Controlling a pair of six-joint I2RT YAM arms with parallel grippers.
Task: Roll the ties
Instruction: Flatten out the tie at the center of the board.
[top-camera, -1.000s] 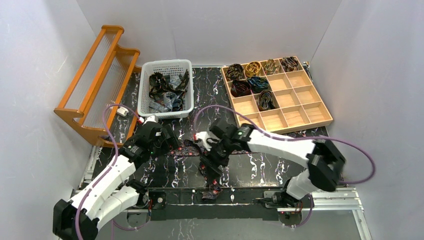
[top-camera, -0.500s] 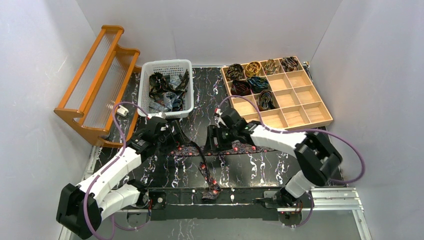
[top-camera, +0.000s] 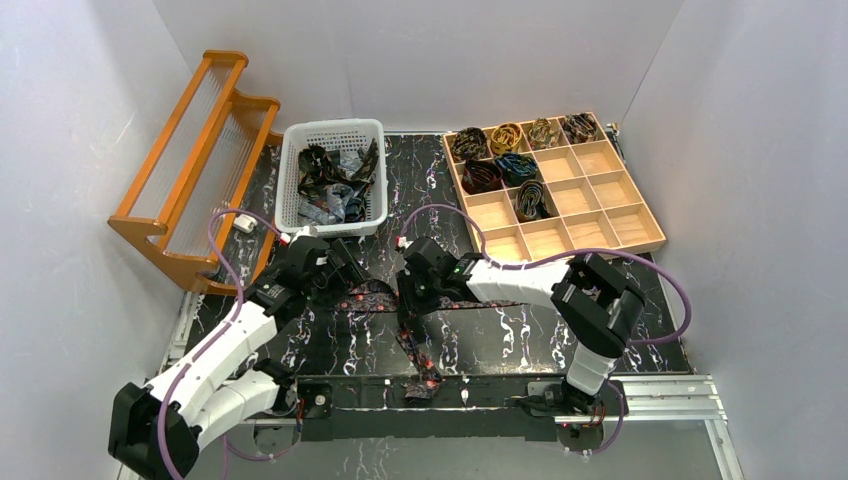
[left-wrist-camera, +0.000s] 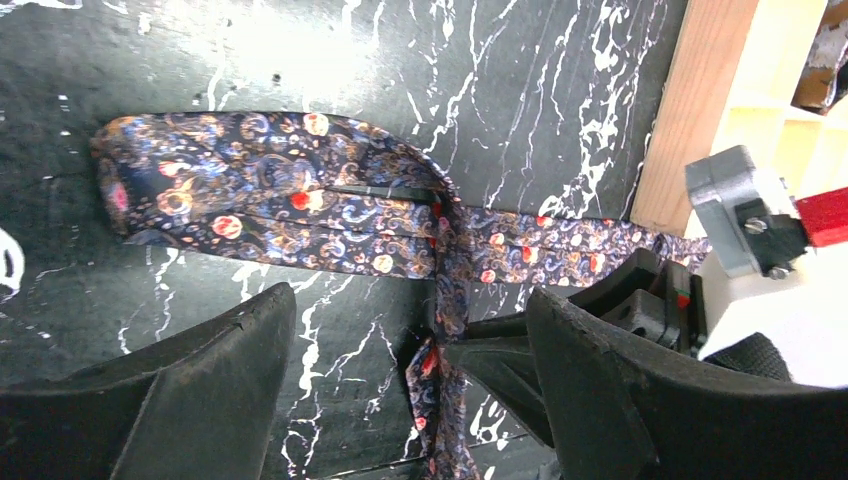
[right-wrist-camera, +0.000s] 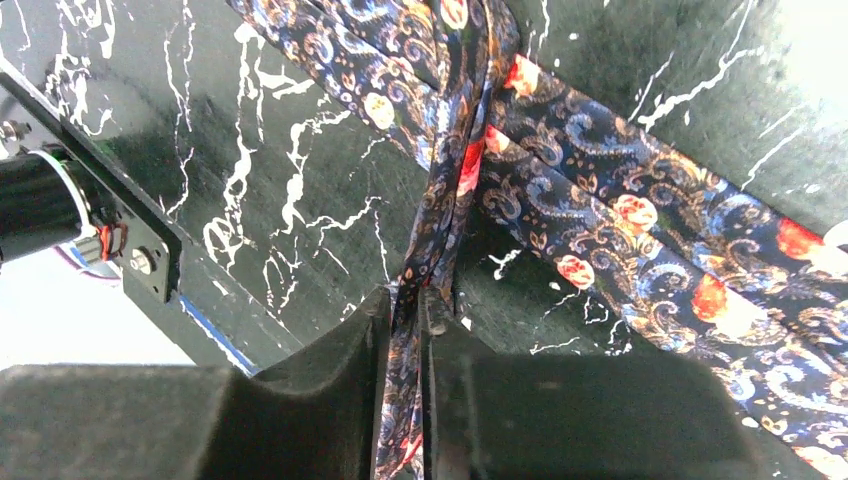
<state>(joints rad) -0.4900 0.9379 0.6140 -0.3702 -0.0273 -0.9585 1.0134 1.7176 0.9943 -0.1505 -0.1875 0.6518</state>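
One dark paisley tie (top-camera: 424, 358) with red dots lies unrolled across the black marbled table. Its wide folded end (left-wrist-camera: 250, 200) lies flat in the left wrist view, and a narrow strip runs toward the table's front edge. My right gripper (top-camera: 408, 304) is shut on that narrow strip (right-wrist-camera: 440, 230), which stands on edge pinched between the fingertips (right-wrist-camera: 375, 320). My left gripper (top-camera: 346, 277) hovers open just left of it, its fingers (left-wrist-camera: 200, 390) straddling bare table and the pinched strip (left-wrist-camera: 445, 340), touching nothing.
A white basket (top-camera: 335, 127) of loose ties stands at the back centre. A wooden compartment tray (top-camera: 610, 225) at the back right holds several coiled ties (top-camera: 482, 176). An orange wooden rack (top-camera: 190, 170) leans at the left. A metal rail (top-camera: 480, 395) runs along the front edge.
My right gripper has swung left along the tie and shut on its narrow strip. The left gripper shifted only slightly and stays open.
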